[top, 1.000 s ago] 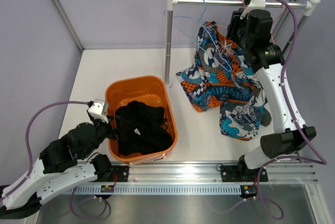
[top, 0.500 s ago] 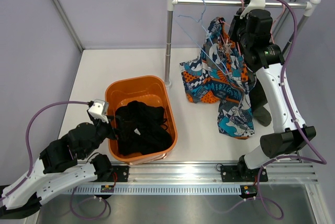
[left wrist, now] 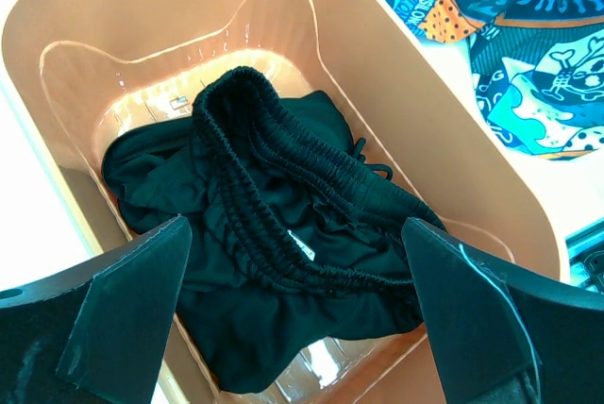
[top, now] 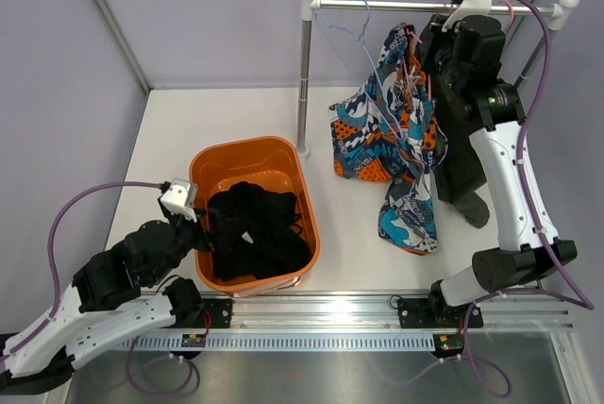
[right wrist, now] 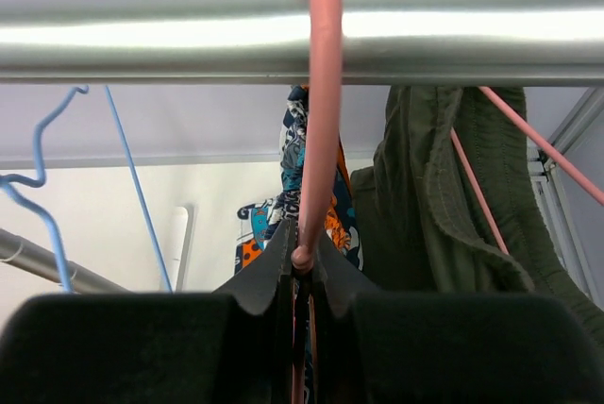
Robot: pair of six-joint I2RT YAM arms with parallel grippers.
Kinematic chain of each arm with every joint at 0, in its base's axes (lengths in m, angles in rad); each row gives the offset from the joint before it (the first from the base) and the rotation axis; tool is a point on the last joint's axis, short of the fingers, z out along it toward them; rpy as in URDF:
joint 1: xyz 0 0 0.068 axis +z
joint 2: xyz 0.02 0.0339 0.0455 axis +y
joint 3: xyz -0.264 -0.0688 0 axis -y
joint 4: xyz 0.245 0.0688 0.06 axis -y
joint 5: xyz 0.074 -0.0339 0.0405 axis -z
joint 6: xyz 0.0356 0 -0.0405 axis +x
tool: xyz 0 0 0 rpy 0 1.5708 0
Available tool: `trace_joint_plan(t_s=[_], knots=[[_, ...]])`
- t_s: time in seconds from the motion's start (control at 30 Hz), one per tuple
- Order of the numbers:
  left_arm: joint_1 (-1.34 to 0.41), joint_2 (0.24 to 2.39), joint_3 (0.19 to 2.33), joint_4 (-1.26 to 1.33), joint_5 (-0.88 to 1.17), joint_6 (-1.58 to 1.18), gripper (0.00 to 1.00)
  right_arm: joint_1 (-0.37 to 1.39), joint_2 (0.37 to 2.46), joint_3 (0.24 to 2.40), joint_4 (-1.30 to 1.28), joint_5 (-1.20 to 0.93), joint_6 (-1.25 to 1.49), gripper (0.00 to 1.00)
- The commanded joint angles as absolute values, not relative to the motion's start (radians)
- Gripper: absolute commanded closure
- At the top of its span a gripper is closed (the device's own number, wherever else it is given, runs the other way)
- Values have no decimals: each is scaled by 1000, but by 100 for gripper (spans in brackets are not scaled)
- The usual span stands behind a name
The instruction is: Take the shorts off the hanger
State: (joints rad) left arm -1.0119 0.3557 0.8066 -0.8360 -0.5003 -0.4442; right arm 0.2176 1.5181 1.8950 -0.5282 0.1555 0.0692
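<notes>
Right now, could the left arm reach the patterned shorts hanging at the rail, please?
Probably not: the left gripper sits at the orange bin; the patterned shorts hang far right, by the right gripper clamping the pink hanger.

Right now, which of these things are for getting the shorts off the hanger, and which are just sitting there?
For the job:
- patterned blue-and-orange fabric shorts
- thin pink wire hanger
- right hand, shut on that hanger

Just lying about:
- orange plastic tub
- black fabric shorts inside it
- dark green hanging garment
- silver metal rail
</notes>
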Motion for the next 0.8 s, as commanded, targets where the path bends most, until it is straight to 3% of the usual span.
trace_joint_plan(t_s=[0.0,0.3,0.77], knots=[[-1011,371,796,-795,-485,-434,1,215,1411,1977,-517,182,95,100],[-1011,385,798,-795,-486,-434,1,216,1273,1965,-742,225,189,100],[-1012,517,856,-755,-373,-419,1,233,856,1416,-937,69,331,100]])
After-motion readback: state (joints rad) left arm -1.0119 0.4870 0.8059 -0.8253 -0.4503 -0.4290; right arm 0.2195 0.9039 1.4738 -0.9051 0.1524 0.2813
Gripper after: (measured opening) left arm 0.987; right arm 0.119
